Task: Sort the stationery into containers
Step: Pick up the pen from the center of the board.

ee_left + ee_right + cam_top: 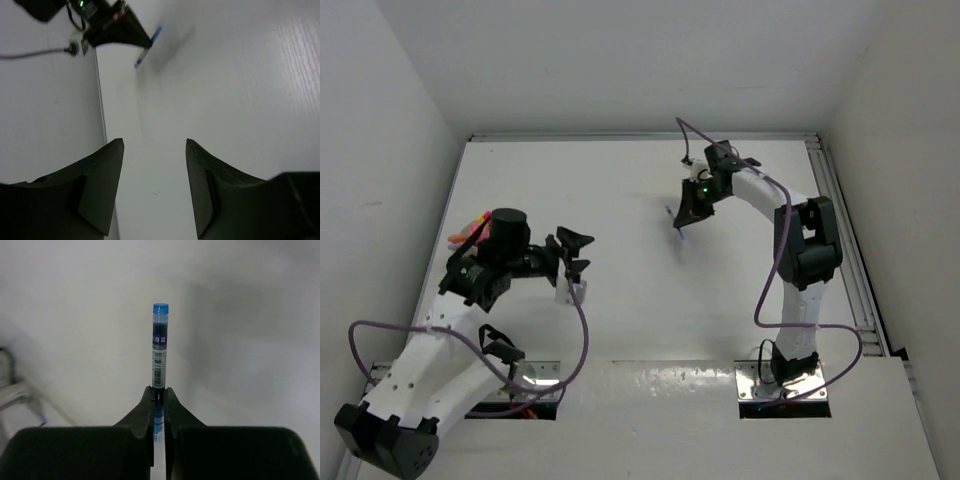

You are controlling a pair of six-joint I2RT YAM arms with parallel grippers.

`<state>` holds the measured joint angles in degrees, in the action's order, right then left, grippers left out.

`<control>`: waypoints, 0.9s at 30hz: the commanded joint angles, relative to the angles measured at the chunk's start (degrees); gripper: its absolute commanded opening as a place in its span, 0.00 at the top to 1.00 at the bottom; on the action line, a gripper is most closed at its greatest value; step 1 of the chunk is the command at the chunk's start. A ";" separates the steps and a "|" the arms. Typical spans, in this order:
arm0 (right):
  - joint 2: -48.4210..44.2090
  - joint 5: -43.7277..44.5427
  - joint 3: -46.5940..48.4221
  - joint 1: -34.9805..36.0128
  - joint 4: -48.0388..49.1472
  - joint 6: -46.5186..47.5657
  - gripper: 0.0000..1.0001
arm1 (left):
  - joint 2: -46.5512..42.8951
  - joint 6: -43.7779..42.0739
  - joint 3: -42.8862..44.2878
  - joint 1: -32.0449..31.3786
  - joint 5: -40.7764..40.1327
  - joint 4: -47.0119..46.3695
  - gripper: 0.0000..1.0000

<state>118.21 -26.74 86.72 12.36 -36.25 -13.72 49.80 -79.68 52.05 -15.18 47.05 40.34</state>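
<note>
- The right pincer is squeezed together on the blue pen, gripping it near its middle. The barcode label and the blue cap stick straight out past the tips.
- From the top view it hangs over the far half of the counter, a bit right of the middle. It's well clear of both the far edge and the right edge.
- From up there the pen is only a blue sliver under the fingers, so I can't tell if its low end touches the counter.
- The left pincer is apart, with nothing between the jaws, just bare white surface.
- From above it sits over the left half, closer to the near edge, aimed toward the middle.
- Room to move: there's a wide bare stretch between the two pincers and along the far edge.
- It's tighter at the left edge. Some pink and orange stationery pokes out from behind the left arm, right by the side wall.
- A metal rail runs along the right edge, just beside the right arm's elbow.
- A purple cable loops off each arm.
- Only the right wrist view shows the pen's label.
- The left wrist view and the top view both catch the pen side-on, slanted, with a soft shadow next to it.
- Only the top view shows the stuff at the left edge.
</note>
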 commanded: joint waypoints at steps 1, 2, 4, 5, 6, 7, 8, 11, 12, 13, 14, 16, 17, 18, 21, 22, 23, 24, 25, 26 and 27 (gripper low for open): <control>-5.01 -16.20 -1.63 4.33 3.36 -9.82 1.00 | -3.83 -5.13 -4.67 -8.62 -8.78 -10.96 0.42; -5.18 -17.98 -2.25 5.30 4.34 -14.97 1.00 | -4.18 -4.61 -5.46 -10.73 -10.21 -12.20 0.43; -5.53 -21.32 -4.79 5.83 9.32 -21.06 1.00 | -5.49 -3.30 -7.83 -16.70 -13.89 -15.79 0.47; -5.89 -24.21 -5.76 6.27 11.36 -27.01 1.00 | -6.03 -2.42 -8.71 -18.55 -15.13 -17.12 0.49; -6.32 -25.19 -8.55 6.62 13.99 -29.76 1.00 | -6.47 -2.15 -9.68 -22.14 -16.19 -18.26 0.51; -7.37 -25.90 -9.80 6.89 18.54 -32.31 1.00 | -6.82 -2.23 -11.52 -24.00 -18.63 -20.45 0.52; -7.82 -27.04 -11.81 7.76 20.32 -35.99 1.00 | -7.00 -2.41 -12.32 -27.06 -19.88 -21.34 0.52; -9.14 -29.49 -15.16 9.35 24.72 -42.51 1.00 | -6.74 -1.45 -14.52 -31.48 -21.38 -24.16 0.52; -9.49 -30.12 -16.13 9.70 28.30 -44.36 1.00 | -6.39 -1.10 -14.78 -32.27 -21.73 -25.30 0.52; -9.93 -30.56 -17.01 9.87 29.82 -46.03 1.00 | -5.51 -0.83 -15.22 -33.06 -22.69 -26.09 0.52; -10.80 -31.00 -18.93 10.49 32.97 -49.36 1.00 | -4.98 -0.05 -15.66 -34.55 -23.40 -28.01 0.52; -11.86 -31.44 -20.79 11.02 35.80 -52.10 1.00 | -3.67 1.36 -16.28 -35.70 -25.59 -30.39 0.52; -12.47 -31.44 -22.45 11.45 37.46 -54.46 1.00 | -3.14 2.15 -16.80 -36.58 -26.56 -31.54 0.52; -13.96 -30.83 -23.60 11.55 39.13 -55.53 1.00 | -2.09 3.20 -16.81 -36.94 -27.35 -33.90 0.51; -17.48 -29.95 -28.17 12.25 44.85 -60.36 1.00 | -0.15 5.94 -16.46 -37.64 -29.82 -35.15 0.45; -18.27 -29.69 -30.01 12.51 46.26 -62.20 1.00 | -0.14 6.29 -16.63 -37.73 -29.73 -35.41 0.44; -19.76 -29.42 -30.64 12.51 47.92 -62.66 1.00 | -0.06 6.55 -17.07 -37.82 -29.73 -35.68 0.43; -20.12 -29.33 -30.90 12.60 48.03 -62.66 1.00 | -0.14 6.73 -17.33 -37.91 -29.73 -35.85 0.43; -20.56 -29.25 -30.91 12.86 47.85 -61.79 1.00 | -0.14 6.99 -17.42 -37.99 -29.65 -35.77 0.43; -20.91 -29.24 -30.82 12.95 47.59 -61.52 1.00 | -0.06 7.25 -17.86 -37.99 -29.91 -36.55 0.43; -21.44 -29.24 -30.73 13.13 47.24 -61.08 1.00 | -0.14 7.87 -18.12 -37.91 -30.17 -37.25 0.43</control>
<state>99.61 -55.70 55.86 24.95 5.98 -72.53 49.93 -74.28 34.85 -52.21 18.13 7.53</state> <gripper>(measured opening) 0.024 0.567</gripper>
